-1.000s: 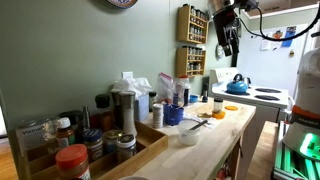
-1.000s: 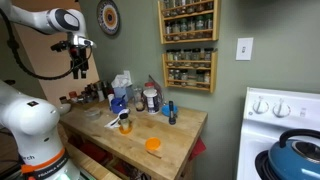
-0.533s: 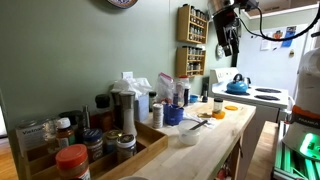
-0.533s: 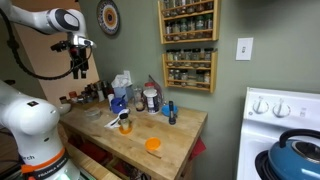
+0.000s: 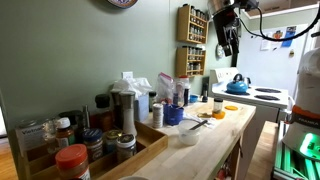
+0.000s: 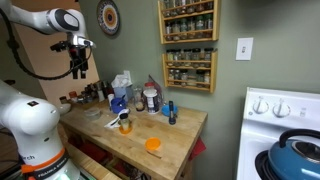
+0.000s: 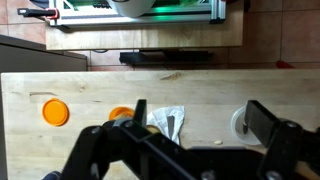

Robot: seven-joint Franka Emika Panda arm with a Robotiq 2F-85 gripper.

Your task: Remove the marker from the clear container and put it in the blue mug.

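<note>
1. The gripper [image 5: 228, 46] hangs high above the wooden counter [image 5: 215, 135], well up and away from the blue mug [image 5: 173, 115], over the middle stretch of the counter. It also shows raised in an exterior view [image 6: 78, 68].
2. In the wrist view the gripper [image 7: 196, 112] has its jaws spread wide apart, with nothing between them.
3. The clear container [image 5: 167, 90], a bowl, stands just in front of the blue mug, away from the wall. A dark stick leans in it. I take it to be the marker, though it is too small to pick out for sure.
4. Judged from that view, the marker leans at a slant, so its long axis runs slantwise out of the container's mouth.
5. The wrist view shows the container but not the mug. Below the jaws lie two orange lids, a crumpled white napkin [image 7: 168, 121] and a clear bowl on bare wood.
6. The coming move likely turns on this offset: the container lies below the gripper and off to one side, beside the mug. The arm probably has to travel across and then descend over the slanting stick.
</note>
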